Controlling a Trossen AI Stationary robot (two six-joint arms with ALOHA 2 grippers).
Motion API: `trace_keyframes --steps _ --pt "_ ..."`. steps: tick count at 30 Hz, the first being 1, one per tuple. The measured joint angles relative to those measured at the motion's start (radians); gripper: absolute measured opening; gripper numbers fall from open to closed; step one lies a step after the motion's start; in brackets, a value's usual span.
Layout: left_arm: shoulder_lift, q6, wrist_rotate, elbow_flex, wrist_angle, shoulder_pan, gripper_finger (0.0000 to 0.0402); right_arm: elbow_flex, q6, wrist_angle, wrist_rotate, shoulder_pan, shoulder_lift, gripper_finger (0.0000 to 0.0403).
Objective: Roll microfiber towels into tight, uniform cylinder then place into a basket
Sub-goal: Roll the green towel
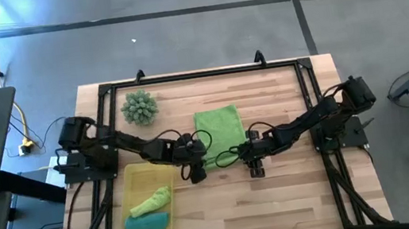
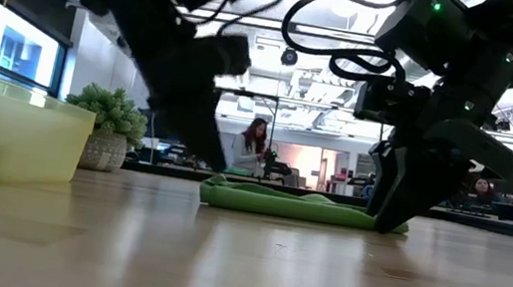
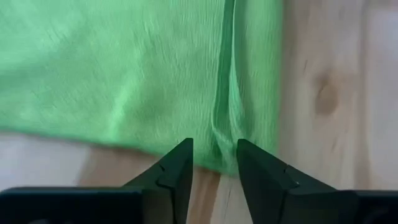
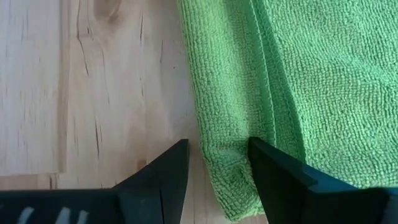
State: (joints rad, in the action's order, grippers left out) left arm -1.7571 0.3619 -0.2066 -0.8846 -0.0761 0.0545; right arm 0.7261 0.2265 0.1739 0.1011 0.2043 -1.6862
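Observation:
A lime green microfiber towel lies flat and folded on the wooden table's middle. My left gripper is open just above its near left corner, where a crease runs in the cloth. My right gripper is open, low at the near right corner, one finger over the cloth and one over bare wood. The yellow basket at the near left holds a rolled lime towel and a teal towel. My right gripper points steeply down, its fingers straddling the towel's near right corner, which lies flat on the table. In the low view its fingers reach table height at the towel's end. Whether they touch the cloth, I cannot tell.
A pale-green potted succulent sits at the far left of the table. A black frame rims the table. Bare wood lies along the near edge, right of the basket. In the low view, people sit in the room behind.

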Motion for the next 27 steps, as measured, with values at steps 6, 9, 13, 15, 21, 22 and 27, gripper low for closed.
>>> trace_keyframes --steps 6,9,13,15,21,22,27 --pt "0.057 -0.125 0.195 -0.003 -0.012 0.011 0.0117 -0.003 0.001 -0.014 0.005 0.001 0.0 0.0161" --pt "0.029 -0.215 0.195 -0.002 0.004 0.042 0.0117 -0.003 0.001 -0.016 0.005 0.0 -0.001 0.0161" --pt "-0.03 -0.272 0.025 -0.001 0.066 0.066 0.0119 -0.004 0.002 -0.023 0.004 -0.001 -0.001 0.0161" --pt "-0.051 -0.288 -0.006 -0.002 0.104 0.066 0.0125 -0.005 0.009 -0.036 0.004 -0.001 -0.002 0.0161" --pt "-0.092 -0.345 -0.007 -0.004 0.157 0.067 0.0162 -0.005 0.039 -0.046 0.005 -0.001 -0.003 0.0161" --pt "-0.099 -0.352 -0.014 -0.004 0.153 0.066 0.0167 -0.005 0.039 -0.048 0.005 -0.001 -0.003 0.0161" --pt "-0.113 -0.344 -0.07 -0.005 0.133 0.063 0.0177 -0.005 0.05 -0.055 0.004 -0.001 -0.004 0.0161"
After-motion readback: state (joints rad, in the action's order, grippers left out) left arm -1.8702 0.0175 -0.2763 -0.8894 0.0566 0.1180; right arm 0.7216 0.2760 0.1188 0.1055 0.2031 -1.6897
